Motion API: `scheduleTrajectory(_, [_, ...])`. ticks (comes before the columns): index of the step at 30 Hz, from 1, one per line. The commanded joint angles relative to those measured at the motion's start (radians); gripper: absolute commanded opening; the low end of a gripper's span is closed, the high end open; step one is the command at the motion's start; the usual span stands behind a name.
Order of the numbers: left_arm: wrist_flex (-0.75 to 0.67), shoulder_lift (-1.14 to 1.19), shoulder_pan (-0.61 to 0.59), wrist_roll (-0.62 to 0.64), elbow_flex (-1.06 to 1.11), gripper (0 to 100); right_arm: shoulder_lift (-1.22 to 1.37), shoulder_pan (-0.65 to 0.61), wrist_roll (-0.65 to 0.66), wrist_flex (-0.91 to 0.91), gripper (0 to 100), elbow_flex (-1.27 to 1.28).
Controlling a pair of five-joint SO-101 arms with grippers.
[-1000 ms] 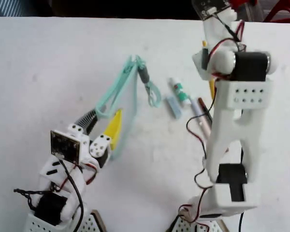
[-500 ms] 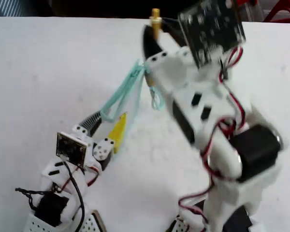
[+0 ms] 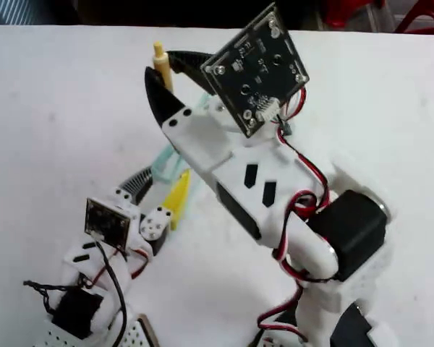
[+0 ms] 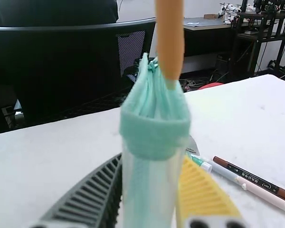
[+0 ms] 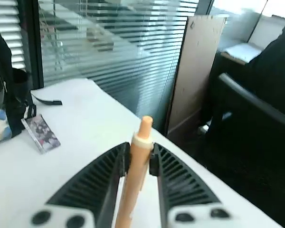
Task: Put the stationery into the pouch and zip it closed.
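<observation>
While right pincer (image 5: 140, 148) grips orange pen (image 5: 134, 187), arm (image 3: 231, 163) hides most of pouch (image 3: 164, 159)

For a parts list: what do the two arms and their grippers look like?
Both arms are white plastic with black motors, red and black wires and a bare camera board. The left gripper has one grey and one yellow ribbed finger; the right gripper has two black ribbed fingers.

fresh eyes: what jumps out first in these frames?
The right hand holds an orange pen at the far end of the teal pouch, which the left hand grips standing on edge. More pens lie on the table beside it.
</observation>
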Motion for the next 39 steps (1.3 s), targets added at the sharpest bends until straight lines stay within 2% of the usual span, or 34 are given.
scheduleTrajectory(1, [0.006, 0.01, 0.012, -0.012, -0.005, 16, -0.002, 0.008, -0.008, 0.001, 1.7, 0.018])
scheduleTrajectory(17, [0.006, 0.01, 0.01, -0.012, -0.008, 16, -0.219, 0.004, 0.0, -0.039, 1.7, 0.436])
scheduleTrajectory(27, [0.006, 0.01, 0.01, -0.012, -0.005, 16, -0.236, 0.004, -0.006, -0.056, 2.2, 0.451])
scheduleTrajectory(29, [0.006, 0.01, 0.01, -0.012, -0.005, 16, -0.236, 0.005, -0.008, -0.03, 7.7, 0.451])
scheduleTrajectory(33, [0.006, 0.01, 0.01, -0.012, -0.005, 16, -0.236, 0.004, -0.002, -0.012, 28.3, 0.451])
scheduleTrajectory(35, [0.006, 0.01, 0.01, -0.012, -0.005, 16, -0.239, 0.004, 0.0, -0.012, 29.2, 0.451])
scheduleTrajectory(39, [0.006, 0.01, 0.01, -0.012, -0.005, 16, -0.24, 0.007, 0.0, -0.016, 23.5, 0.451])
